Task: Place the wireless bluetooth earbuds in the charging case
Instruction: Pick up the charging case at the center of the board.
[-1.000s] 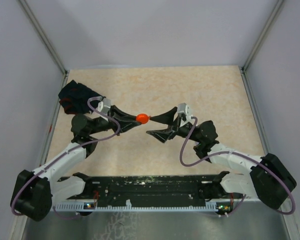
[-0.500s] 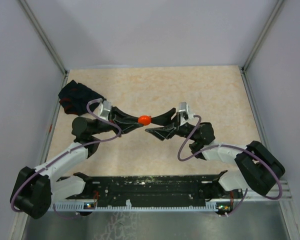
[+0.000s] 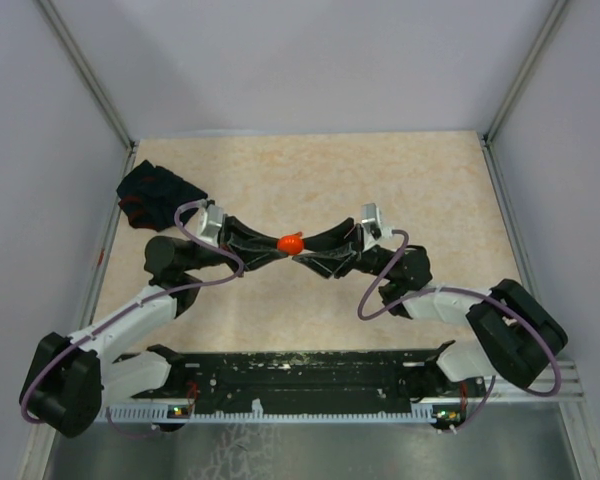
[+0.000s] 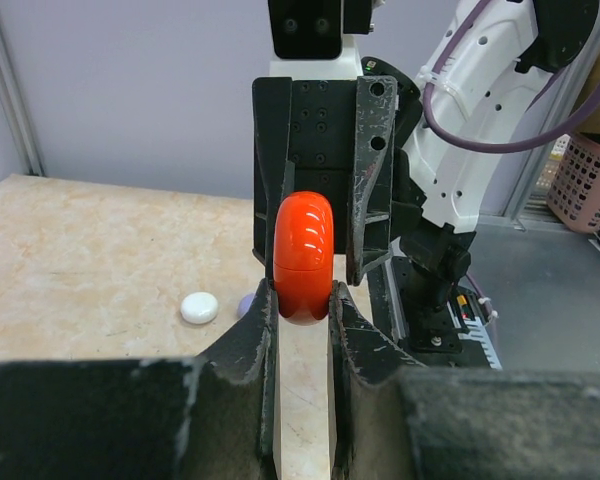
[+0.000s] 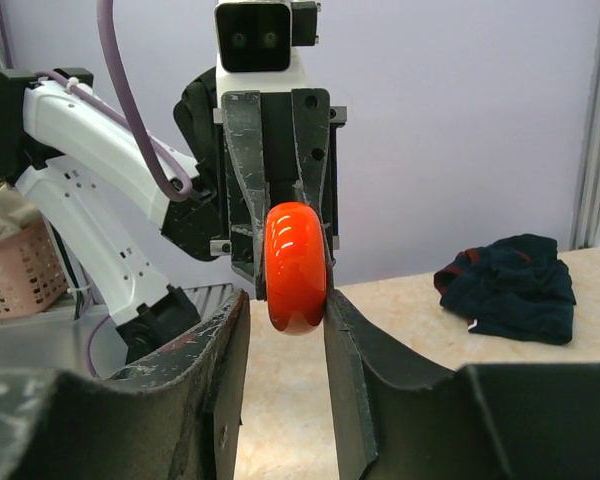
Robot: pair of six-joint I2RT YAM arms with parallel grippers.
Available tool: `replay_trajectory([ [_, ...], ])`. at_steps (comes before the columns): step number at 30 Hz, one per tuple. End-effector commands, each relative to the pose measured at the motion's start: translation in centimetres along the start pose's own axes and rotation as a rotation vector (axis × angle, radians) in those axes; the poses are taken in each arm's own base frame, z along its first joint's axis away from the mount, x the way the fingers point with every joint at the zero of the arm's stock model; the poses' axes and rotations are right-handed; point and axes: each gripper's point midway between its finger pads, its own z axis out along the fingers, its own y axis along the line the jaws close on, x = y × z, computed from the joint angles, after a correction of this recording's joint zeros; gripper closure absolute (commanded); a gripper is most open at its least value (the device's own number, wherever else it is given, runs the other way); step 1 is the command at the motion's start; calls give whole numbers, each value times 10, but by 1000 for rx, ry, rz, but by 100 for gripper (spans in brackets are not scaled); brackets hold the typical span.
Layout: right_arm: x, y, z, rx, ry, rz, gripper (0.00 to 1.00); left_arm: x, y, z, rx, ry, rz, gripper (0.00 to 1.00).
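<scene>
My left pincer point(image 4: 302, 305) is clamped on the red charging case point(image 4: 302, 255), mid-frame above the tabletop point(image 4: 80, 250). My right pincer point(image 5: 285, 300) sits around it too, but I cannot tell if it squeezes. I see no earbuds. I think I must pull the case open next.

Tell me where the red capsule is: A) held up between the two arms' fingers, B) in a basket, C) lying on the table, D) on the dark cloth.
A: the left gripper pinches the red case above the table, and the right gripper brackets it from the other side.
</scene>
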Motion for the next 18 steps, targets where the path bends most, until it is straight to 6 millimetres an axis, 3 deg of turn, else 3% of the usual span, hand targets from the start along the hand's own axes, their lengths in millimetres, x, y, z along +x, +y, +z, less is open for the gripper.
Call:
replay_trajectory([
  [1,-17,12,7,-75,-47,-31,66,-2,-6,1,29,-14,28,96],
  [13,-18,16,9,-114,-56,0,75,2,-9,5,43,-18,25,94],
  [18,-18,19,9,-127,-55,-2,91,4,-9,5,38,-11,36,90],
])
